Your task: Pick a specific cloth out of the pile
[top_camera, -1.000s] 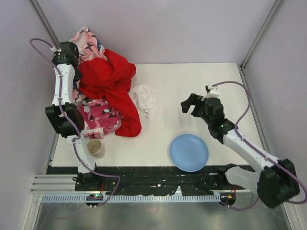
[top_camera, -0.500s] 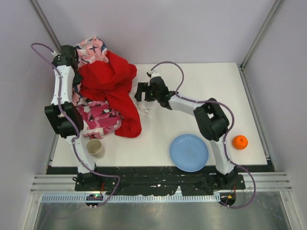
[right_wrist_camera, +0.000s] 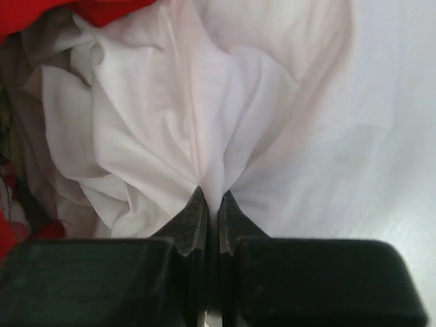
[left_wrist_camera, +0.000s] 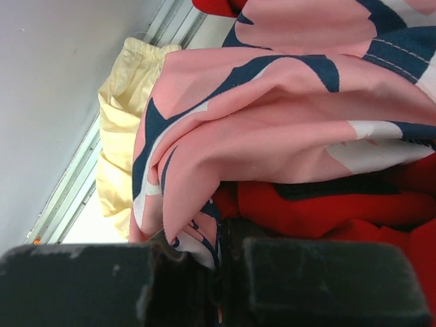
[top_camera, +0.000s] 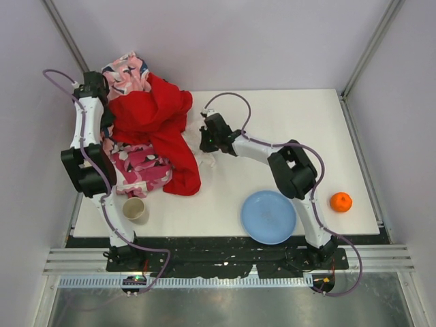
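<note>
The cloth (right_wrist_camera: pixel 204 122), a small plain white rag, lies crumpled on the table at the right edge of the pile (top_camera: pixel 153 129). My right gripper (right_wrist_camera: pixel 212 199) is shut on a raised fold of it; from above, that gripper (top_camera: pixel 203 144) covers most of the cloth (top_camera: pixel 206 159). The pile holds a big red cloth (top_camera: pixel 153 112), a magenta floral one (top_camera: pixel 143 167) and a pale pink patterned one (top_camera: pixel 126 71). At the pile's far left, my left gripper (top_camera: pixel 102 82) is shut on the pink patterned cloth (left_wrist_camera: pixel 286 116), pinching its edge between the jaws (left_wrist_camera: pixel 221 235).
A blue plate (top_camera: pixel 269 216) sits near the front edge, an orange (top_camera: pixel 340 201) to its right, and a small cup (top_camera: pixel 133 208) at the front left. A pale yellow cloth (left_wrist_camera: pixel 122 122) lies by the left wall rail. Walls close in the left, back and right sides.
My right arm swung from the right side over to the white cloth, and its jaws went from wide open to shut on a fold. The orange came into view. The left gripper barely moved.
</note>
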`<action>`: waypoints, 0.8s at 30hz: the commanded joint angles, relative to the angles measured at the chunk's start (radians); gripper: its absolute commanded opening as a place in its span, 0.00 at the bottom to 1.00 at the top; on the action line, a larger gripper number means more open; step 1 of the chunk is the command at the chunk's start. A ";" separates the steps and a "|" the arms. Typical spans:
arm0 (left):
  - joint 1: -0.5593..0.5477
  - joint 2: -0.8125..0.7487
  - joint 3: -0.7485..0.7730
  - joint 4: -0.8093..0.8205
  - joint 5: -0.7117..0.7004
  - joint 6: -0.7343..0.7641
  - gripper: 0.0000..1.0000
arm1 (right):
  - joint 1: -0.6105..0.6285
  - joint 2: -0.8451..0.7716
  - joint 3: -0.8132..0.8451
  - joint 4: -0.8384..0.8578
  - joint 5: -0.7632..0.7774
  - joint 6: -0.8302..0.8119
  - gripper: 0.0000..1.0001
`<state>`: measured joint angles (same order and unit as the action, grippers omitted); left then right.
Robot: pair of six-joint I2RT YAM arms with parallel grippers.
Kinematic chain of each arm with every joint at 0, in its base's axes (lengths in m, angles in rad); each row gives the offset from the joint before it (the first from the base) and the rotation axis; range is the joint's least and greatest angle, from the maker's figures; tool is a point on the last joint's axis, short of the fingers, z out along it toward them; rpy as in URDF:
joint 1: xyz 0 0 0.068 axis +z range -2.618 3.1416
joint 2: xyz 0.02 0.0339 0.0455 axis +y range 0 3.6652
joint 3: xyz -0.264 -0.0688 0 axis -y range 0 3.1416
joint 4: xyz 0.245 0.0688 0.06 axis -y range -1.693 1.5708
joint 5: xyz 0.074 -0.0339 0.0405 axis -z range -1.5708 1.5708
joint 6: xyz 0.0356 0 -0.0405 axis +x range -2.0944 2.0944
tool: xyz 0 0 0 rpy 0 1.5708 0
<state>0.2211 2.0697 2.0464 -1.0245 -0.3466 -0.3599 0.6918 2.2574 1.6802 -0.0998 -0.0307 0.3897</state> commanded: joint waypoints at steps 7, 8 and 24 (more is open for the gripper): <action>0.021 -0.141 -0.193 0.065 0.009 -0.050 0.00 | -0.172 -0.522 0.146 -0.080 0.210 -0.195 0.05; 0.021 -0.166 -0.239 0.093 0.029 -0.054 0.00 | -0.205 -0.536 0.170 -0.098 0.207 -0.215 0.05; -0.019 -0.491 -0.453 0.144 0.196 -0.082 0.61 | -0.468 -0.582 0.374 -0.245 0.216 -0.307 0.05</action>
<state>0.2085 1.6939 1.5848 -0.8806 -0.1856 -0.4210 0.2680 1.6371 2.0621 -0.2981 0.2222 0.0799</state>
